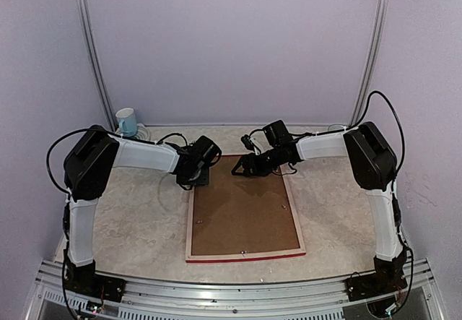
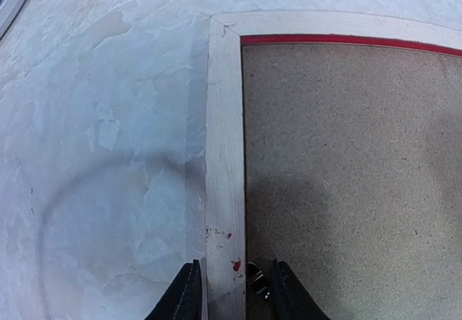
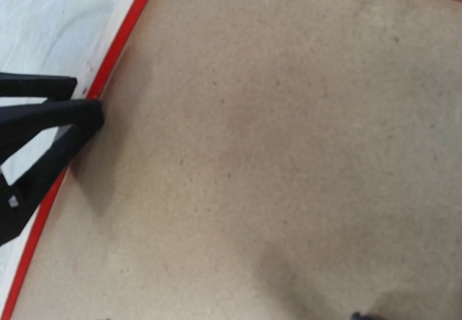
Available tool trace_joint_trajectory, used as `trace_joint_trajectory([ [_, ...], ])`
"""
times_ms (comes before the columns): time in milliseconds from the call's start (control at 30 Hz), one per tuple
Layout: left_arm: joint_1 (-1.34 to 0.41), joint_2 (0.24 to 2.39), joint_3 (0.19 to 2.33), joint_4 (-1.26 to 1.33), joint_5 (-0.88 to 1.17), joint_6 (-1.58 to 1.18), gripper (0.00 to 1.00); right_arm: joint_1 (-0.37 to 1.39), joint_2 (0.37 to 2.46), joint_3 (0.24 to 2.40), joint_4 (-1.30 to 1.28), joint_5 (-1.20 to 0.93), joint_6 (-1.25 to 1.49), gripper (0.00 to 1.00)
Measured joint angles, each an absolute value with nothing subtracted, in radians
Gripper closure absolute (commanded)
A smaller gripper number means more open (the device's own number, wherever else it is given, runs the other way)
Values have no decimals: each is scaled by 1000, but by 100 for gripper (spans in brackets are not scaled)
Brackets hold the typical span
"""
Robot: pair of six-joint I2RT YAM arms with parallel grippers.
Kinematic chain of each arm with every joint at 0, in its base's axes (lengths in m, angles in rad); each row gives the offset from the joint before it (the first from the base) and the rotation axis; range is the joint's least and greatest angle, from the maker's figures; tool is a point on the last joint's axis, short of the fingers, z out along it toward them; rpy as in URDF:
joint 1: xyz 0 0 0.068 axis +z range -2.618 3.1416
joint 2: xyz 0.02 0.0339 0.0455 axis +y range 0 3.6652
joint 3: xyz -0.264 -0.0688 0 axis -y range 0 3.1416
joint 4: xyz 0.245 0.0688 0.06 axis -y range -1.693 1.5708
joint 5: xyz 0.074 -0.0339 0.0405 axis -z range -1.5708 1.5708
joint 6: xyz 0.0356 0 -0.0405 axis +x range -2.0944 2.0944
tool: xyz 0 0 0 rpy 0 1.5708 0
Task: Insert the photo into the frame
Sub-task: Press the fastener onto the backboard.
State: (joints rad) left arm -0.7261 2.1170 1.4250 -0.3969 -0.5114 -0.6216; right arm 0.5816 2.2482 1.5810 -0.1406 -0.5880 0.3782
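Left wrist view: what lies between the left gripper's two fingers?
A pale wood side rail of the frame runs between the fingers of the left gripper, with a small metal tab beside the inner one. The left wrist view shows this.

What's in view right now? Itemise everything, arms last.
frame: 1, pale wood back with red edge, face down mid-table
backing board: 1, brown, set inside the frame
metal clip: 1 seen clearly, silver, on the board by the frame's left rail
cup: 1, pale blue and white, far-left table corner
table: 1, pale marbled, under everything
photo: none visible
left gripper: 1, black, straddling the frame's left rail near its far corner; grip unclear
right gripper: 1, black, open, fingers over the board's far middle
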Motion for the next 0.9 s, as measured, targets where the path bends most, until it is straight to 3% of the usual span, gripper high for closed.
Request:
trace_joint_trajectory([
  [100,-725,2119,1425,-390,-511,-625,61,582,2248,1579,-139,-588,378,29],
  [367,-703,2120,1425,-369,-495,-636,62,582,2248,1579,-137,-588,378,29],
  [700,-701,2120,1417,-351,-480,-646,71,582,2248,1578,-137,-588,378,30],
  [900,-702,2120,1412,-342,-479,-646,82,582,2248,1578,-137,-588,379,29],
])
